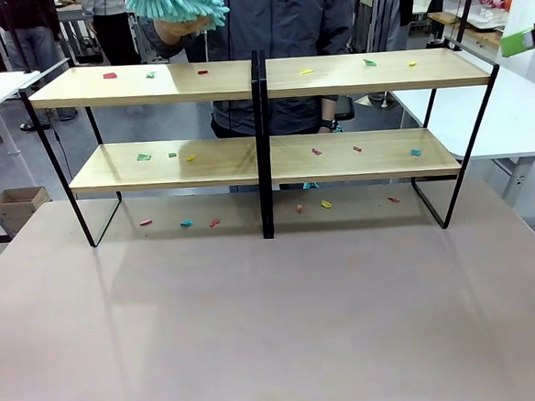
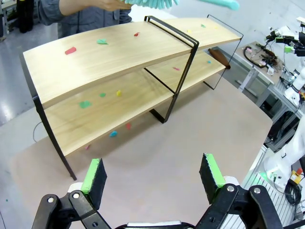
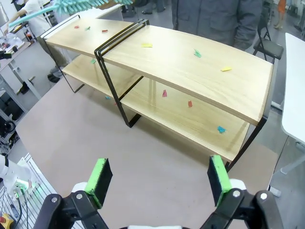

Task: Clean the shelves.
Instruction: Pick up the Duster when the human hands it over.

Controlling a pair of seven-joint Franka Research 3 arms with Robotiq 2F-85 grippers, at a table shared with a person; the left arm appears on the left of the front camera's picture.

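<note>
We're looking across the table, and the shelves stand at its far side, 2 racks joined in the middle and nearly as wide as the table itself. Coloured scraps are scattered everywhere: on both top boards, on both lower boards, and on the tabletop beneath the frames (reds, greens, yellows, a few blues).

Behind the shelves stands a person in a grey jacket. They have 1 hand raised above the left rack's top board, gripping a fluffy teal duster. The duster is up clear of the wood, not touching it.

From the left wrist, we see the left gripper hanging over bare tabletop in front of the shelves. Its 2 green-padded fingers are spread wide with nothing between them. Over to the right wrist, and it's much the same: the right gripper hovers with its jaws wide apart and empty, short of the shelves. The duster shows above the far rack.
</note>
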